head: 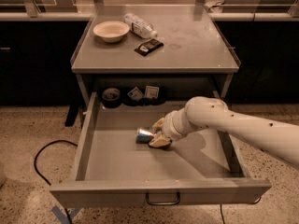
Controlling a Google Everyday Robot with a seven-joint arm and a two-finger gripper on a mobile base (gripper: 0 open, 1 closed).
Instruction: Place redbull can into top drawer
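The top drawer (117,164) is pulled wide open, a shallow grey metal tray with a dark loop handle (162,199) on its front. The redbull can (144,135) lies on its side near the drawer's middle, its shiny end pointing left. My gripper (158,133) reaches in from the right on a white arm, low over the drawer floor. Its tan fingers (160,142) sit on both sides of the can's right end. The rest of the can is in plain view.
On the table top (196,45) stand a cream bowl (111,31), a clear plastic water bottle (139,25) and a dark packet (148,46). A tape roll (111,95) and small packets (144,93) sit at the drawer's back. A black cable (42,162) lies on the floor at left.
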